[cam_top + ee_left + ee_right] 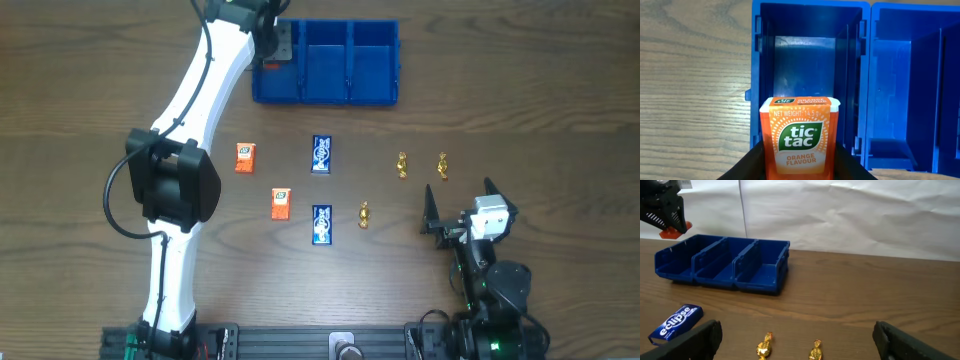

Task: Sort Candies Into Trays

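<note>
Orange is the small candy box (801, 137) that is held tight between the jaws of the left gripper (800, 167). The left arm (200, 90) is stretched far up the table. The box is held upright above the near edge of the left end bin of the blue tray (756, 75). Tall blue walls are seen on both sides of that bin.

The right gripper (460, 203) is seen low near its base, with its jaws spread wide and nothing between them.

Two more orange boxes (245, 157), two blue packs (321, 155) and three gold candies (402, 165) are laid on the wood table (520, 100), well apart from each other. Bare wood is seen between them and the tray.
</note>
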You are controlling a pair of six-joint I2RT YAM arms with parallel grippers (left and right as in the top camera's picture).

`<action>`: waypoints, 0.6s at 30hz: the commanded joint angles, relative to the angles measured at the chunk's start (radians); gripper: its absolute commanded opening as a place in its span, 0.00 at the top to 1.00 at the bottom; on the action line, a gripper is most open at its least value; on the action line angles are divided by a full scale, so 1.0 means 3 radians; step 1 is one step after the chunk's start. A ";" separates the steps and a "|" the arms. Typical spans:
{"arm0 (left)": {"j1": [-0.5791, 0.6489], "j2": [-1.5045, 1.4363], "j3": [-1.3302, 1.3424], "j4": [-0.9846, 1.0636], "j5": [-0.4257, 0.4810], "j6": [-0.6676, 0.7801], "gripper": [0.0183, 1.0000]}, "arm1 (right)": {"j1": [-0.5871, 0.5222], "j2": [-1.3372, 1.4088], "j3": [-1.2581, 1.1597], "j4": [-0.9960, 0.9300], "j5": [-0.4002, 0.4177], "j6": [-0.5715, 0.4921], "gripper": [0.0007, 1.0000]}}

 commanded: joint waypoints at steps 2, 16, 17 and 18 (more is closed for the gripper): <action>0.0027 -0.0013 0.0099 0.0028 0.0041 0.0036 0.36 | 0.0019 -0.0018 -0.0008 -0.0018 -0.0018 -0.0038 0.00; 0.0027 -0.1606 -0.1620 0.0454 0.0070 -0.0045 0.08 | 0.0019 -0.0018 -0.0008 -0.0018 -0.0018 -0.0038 0.00; 0.0027 -0.1724 -0.1839 0.0510 0.0070 -0.0075 0.08 | 0.0019 -0.0018 -0.0008 -0.0018 -0.0018 -0.0038 0.00; 0.0027 -0.1893 -0.2186 0.0599 0.0070 -0.0127 0.08 | 0.0019 -0.0018 -0.0008 -0.0018 -0.0018 -0.0038 0.00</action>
